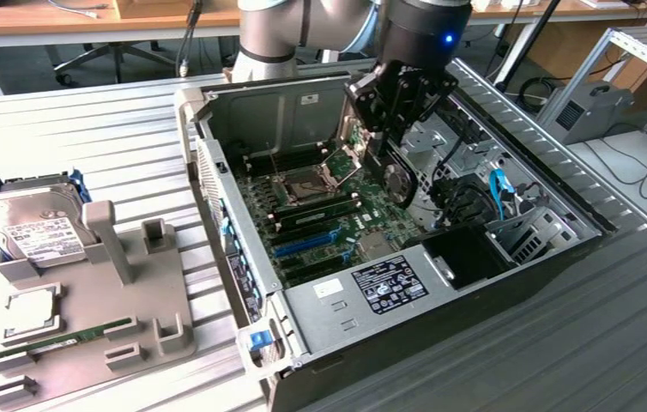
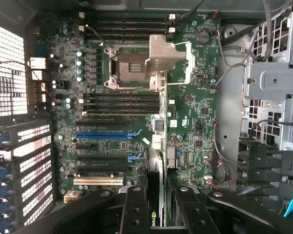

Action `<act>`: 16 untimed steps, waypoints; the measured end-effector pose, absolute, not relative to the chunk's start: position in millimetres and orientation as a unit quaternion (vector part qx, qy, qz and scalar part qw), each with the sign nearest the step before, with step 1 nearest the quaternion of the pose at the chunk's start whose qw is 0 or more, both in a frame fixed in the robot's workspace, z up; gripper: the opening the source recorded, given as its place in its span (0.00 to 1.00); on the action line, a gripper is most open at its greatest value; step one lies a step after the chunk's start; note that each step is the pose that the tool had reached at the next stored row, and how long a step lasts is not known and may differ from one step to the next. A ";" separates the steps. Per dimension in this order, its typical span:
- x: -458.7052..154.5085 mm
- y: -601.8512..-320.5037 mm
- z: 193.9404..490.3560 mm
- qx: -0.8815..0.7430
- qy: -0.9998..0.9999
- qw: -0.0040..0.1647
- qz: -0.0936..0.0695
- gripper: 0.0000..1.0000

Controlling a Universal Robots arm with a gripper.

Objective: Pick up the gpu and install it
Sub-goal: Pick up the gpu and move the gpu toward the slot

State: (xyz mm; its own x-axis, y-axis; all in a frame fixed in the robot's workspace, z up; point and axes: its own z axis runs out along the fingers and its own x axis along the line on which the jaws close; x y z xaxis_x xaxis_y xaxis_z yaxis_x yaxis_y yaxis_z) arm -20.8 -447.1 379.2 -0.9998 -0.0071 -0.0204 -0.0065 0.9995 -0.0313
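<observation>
At the exterior view's left, a grey holder tray (image 1: 83,300) carrying a hard drive (image 1: 38,230) and a RAM stick (image 1: 66,337). In the middle, an open computer case (image 1: 223,215), motherboard (image 1: 353,227) bare. Toward the right, gripper (image 1: 390,142) clamped narrow on the gpu (image 1: 401,184); holds it edge-on above the motherboard, not yet slotted, fingers (image 2: 135,209) pressing both faces.

My arm (image 1: 283,39) comes in from the far edge of the exterior view, wrist (image 1: 421,34) turned so my gripper (image 1: 389,146) points straight down. My two black fingers (image 2: 136,207) stand partly closed, pressed on either face of the gpu (image 2: 155,168), which hangs edge-on between them.
</observation>
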 end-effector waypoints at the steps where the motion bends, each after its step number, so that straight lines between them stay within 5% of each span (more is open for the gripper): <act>1: -19.7 -447.1 378.4 -0.003 1.000 0.010 -0.016 0.26; 16: -7.1 -446.7 367.0 -0.003 1.000 0.009 -0.017 0.26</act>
